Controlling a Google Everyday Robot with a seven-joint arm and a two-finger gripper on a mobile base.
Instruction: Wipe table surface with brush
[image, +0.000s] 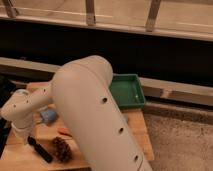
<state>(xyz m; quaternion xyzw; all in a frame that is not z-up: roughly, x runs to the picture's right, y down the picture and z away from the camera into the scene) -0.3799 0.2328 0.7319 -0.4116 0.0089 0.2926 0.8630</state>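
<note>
The gripper (26, 136) sits low at the table surface's (139, 131) left side, clamped on the brush (41, 150). Dark cluster (62, 149) just beside brush.

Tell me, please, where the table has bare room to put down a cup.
Free: the strip of table surface between the arm and the right edge, in front of the green tray. Crowded: the left front, where the gripper, fingers shut, meets the brush, beside the dark red cluster and a blue object.
</note>
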